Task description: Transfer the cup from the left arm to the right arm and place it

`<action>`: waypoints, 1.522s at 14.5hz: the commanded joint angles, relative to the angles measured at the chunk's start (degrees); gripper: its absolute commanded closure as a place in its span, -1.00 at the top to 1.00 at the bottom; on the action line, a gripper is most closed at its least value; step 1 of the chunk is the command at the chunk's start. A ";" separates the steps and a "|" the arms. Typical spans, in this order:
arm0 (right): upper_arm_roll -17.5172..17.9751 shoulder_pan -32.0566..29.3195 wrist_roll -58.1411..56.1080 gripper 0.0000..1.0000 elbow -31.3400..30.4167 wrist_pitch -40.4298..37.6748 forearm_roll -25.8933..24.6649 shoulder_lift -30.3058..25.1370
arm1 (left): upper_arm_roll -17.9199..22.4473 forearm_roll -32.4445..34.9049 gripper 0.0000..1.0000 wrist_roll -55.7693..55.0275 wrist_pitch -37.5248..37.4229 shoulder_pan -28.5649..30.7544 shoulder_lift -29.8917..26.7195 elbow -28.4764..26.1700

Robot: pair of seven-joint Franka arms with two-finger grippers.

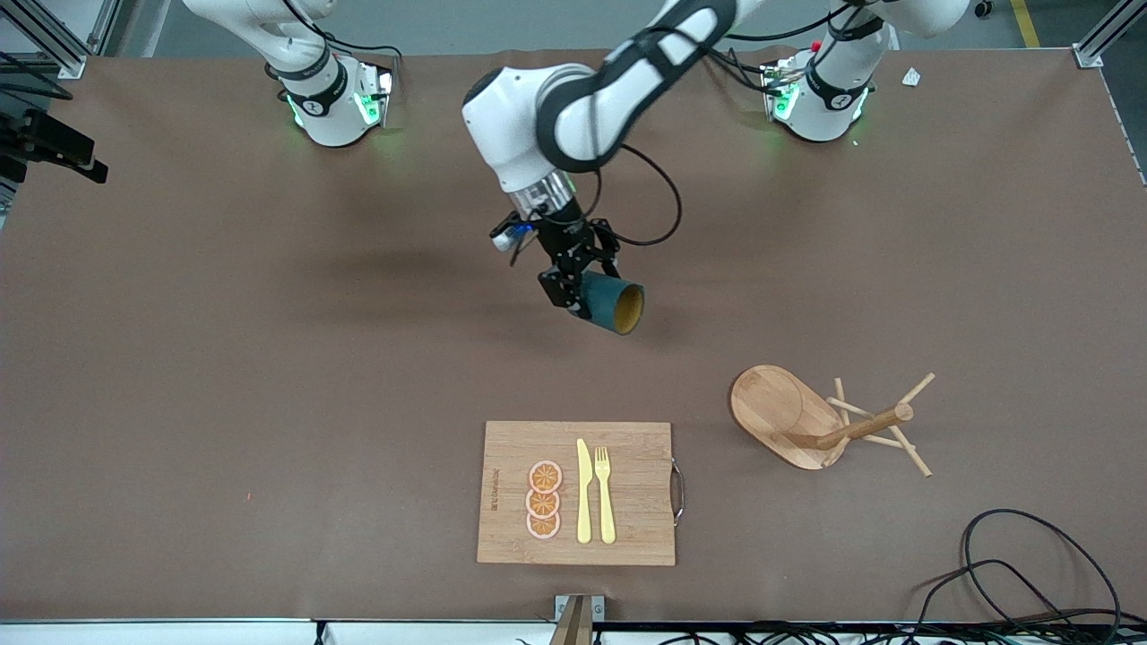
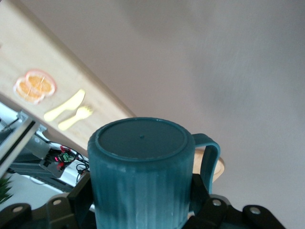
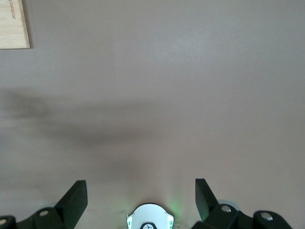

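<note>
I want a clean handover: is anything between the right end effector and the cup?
Nothing visible. The left end effector holds the cup in the air over bare table; the right end effector, open, looks onto bare table too.

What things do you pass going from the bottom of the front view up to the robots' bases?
Cutting board with orange slices, knife and fork → wooden mug rack → cup in the left tool, tipped sideways above the table.

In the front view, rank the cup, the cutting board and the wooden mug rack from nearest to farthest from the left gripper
1. The cup: clamped on its side in the left gripper, in the air over bare table.
2. The cutting board: on the table near the front camera's edge.
3. The wooden mug rack: standing upright, toward the left arm's end.
</note>
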 commanded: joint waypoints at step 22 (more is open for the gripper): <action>0.93 -2.10 -0.79 1.00 -1.60 0.08 -0.46 -1.43 | 2.39 18.98 0.01 -13.99 -11.27 -17.51 21.26 5.11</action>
